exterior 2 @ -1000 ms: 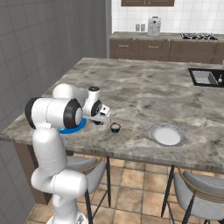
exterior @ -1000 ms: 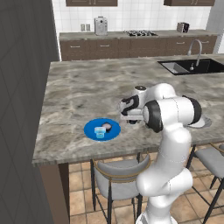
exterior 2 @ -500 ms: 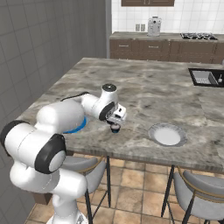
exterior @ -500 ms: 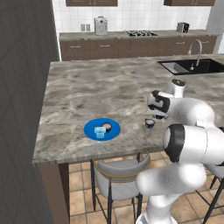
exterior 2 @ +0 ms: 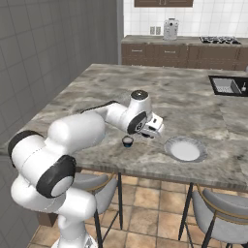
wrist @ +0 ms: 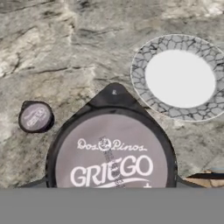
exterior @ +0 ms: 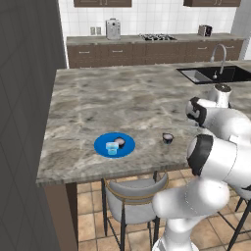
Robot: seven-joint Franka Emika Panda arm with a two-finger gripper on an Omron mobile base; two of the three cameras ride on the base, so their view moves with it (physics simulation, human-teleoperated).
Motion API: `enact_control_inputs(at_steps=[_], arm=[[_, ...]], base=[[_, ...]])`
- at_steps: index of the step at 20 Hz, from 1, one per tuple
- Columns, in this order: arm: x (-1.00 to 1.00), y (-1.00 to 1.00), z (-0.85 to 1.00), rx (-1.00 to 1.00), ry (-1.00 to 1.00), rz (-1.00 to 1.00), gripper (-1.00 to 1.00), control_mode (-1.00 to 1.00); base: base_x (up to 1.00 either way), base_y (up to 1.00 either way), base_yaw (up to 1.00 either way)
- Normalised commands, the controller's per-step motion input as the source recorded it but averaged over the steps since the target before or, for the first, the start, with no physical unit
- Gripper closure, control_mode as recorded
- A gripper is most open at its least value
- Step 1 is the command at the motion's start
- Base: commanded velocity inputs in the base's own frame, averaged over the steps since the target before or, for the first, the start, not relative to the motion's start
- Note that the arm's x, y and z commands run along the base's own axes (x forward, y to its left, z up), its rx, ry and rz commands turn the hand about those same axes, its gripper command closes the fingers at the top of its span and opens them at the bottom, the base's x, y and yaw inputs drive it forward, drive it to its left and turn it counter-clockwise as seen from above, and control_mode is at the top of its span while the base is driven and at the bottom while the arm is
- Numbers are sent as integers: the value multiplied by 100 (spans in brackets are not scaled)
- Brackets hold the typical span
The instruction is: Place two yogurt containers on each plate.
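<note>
Hand view has a dark yogurt cup (wrist: 111,151) pressed close against the lens, its pale lid reading "Dos Pinos GRIEGO"; the cup sits where the fingertips would rise, and the tips themselves are hidden, so I cannot tell from the frames whether the jaws are clamped on it. In the right base view the gripper (exterior 2: 151,128) hangs just above the counter (exterior 2: 193,97), between a second dark cup (exterior 2: 128,141) and the grey plate (exterior 2: 185,148).

That second cup stands upright on the bare stone, apart from both plates; the hand view shows it small at the left (wrist: 36,117), and the left base view has it (exterior: 167,138) near the counter's front edge. The grey plate lies to the upper right in the hand view (wrist: 144,57), with a mottled rim and a plain white centre.

Farther off, in the left base view, the blue plate (exterior: 100,145) lies near the front edge with two cups on it: a light blue cup (exterior: 112,148) and a dark cup (exterior: 120,142), just beside each other. Beyond, a sink (exterior: 211,74) is set in the counter's far corner.
</note>
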Motion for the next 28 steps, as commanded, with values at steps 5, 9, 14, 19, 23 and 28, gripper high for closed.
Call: enact_control_inputs(at_steps=[5, 9, 14, 19, 23, 28], arm=[[4, -100, -48, -1, 9, -1, 100, -100], [4, -85, -73, 0, 14, 1, 100, -100], [57, -62, -30, 0, 4, 0, 100, -100], [81, -74, -32, 0, 0, 0, 100, -100], [43, -49, -64, 0, -4, 5, -100, -100], [29, 0, 29, 1, 1, -5, -100, -100]], base=[[0, 0, 0], [0, 0, 0], [0, 0, 0], [0, 0, 0], [0, 0, 0], [0, 0, 0]])
